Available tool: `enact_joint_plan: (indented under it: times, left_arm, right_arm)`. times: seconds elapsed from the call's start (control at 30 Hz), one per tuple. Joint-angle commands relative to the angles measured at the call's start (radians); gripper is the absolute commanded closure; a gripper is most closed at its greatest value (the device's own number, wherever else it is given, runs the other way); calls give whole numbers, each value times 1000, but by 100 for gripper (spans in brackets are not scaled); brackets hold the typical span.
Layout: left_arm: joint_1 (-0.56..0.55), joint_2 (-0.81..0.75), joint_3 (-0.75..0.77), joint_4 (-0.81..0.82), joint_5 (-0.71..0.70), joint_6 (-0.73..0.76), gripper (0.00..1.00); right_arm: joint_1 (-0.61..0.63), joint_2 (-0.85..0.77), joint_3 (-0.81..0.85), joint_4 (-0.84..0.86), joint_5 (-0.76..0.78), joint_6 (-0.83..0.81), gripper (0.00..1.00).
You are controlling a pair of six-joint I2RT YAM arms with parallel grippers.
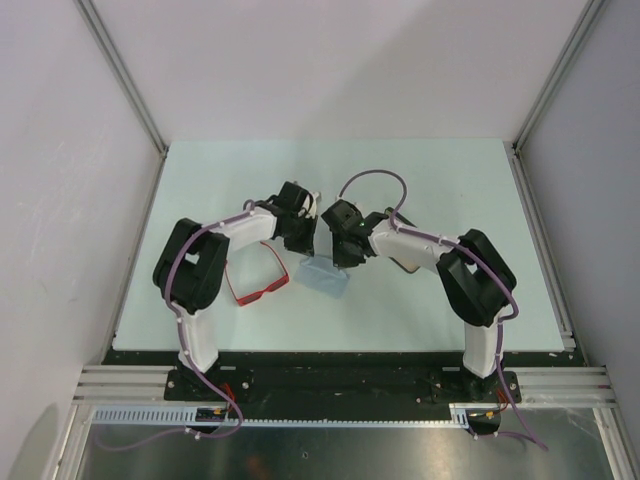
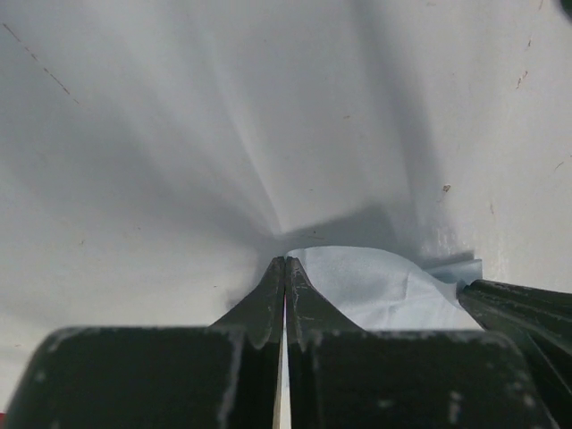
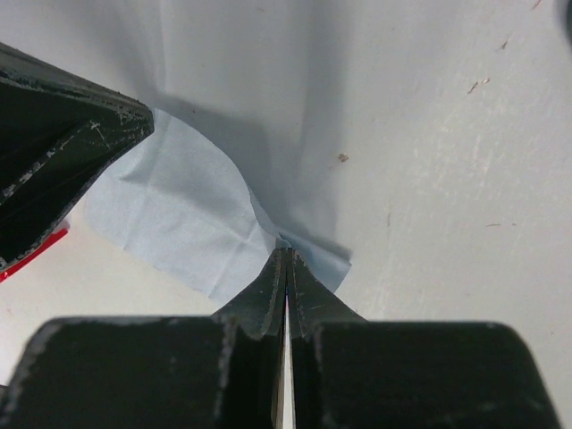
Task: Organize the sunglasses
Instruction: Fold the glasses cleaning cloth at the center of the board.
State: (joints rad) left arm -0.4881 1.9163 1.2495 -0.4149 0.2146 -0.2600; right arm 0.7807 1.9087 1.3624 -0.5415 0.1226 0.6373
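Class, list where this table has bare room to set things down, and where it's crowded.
Free: the table's far strip by the back wall; its right side beyond the right arm. Crowded centre: left gripper, right gripper, cloth, sunglasses.

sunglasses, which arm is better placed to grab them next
Left. The sunglasses lie on the table just beside the left arm, across from the right one. Both arms' jaws are shut on the blue cloth, so whichever goes must release it first.
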Motion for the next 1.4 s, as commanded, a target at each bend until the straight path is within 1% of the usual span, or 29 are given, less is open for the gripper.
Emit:
enact_joint_plan:
  times: [0.0,0.4,0.5,0.53,0.6,0.63,0.67,0.7,0.73,0.9,0.93,1.1,1.17,1.37]
  left_arm:
    - [-17,-60,-12,-1,-9,44,100]
    - [-33,-97,-47,-7,-26,53,100]
    - [-33,-114,-58,-12,-37,45,98]
    - [-33,-120,-61,-13,-43,44,95]
    - [-35,-132,-70,-15,-47,39,93]
    - [-33,-134,-74,-16,-47,38,90]
    - [-33,-140,-79,-16,-46,36,89]
    - [-33,-145,-81,-16,-46,34,87]
    - [-33,-146,-82,-16,-46,31,82]
    - [-33,-160,-97,-19,-44,28,78]
    - [-35,-168,-99,-19,-44,27,77]
    - [-35,-195,-120,-24,-46,19,75]
    - [-35,-215,-131,-25,-41,16,69]
    - [-33,-287,-151,-44,-49,15,65]
  right_arm:
    - [20,-30,1,-26,-6,22,100]
    - [43,-27,-2,-63,-14,19,100]
    - [48,-31,-11,-61,-14,22,100]
    - [49,-33,-13,-61,-17,22,100]
    - [52,-40,-20,-61,-18,22,94]
    - [58,-42,-23,-57,-18,21,91]
    - [60,-49,-26,-51,-18,21,87]
    - [61,-51,-29,-48,-20,18,86]
    - [61,-51,-31,-45,-21,16,84]
    - [65,-56,-42,-29,-46,15,80]
    - [66,-59,-48,-20,-52,10,76]
    - [71,-71,-63,-6,-80,4,72]
    - [72,-74,-69,-11,-83,4,72]
    - [75,-120,-82,-18,-67,13,70]
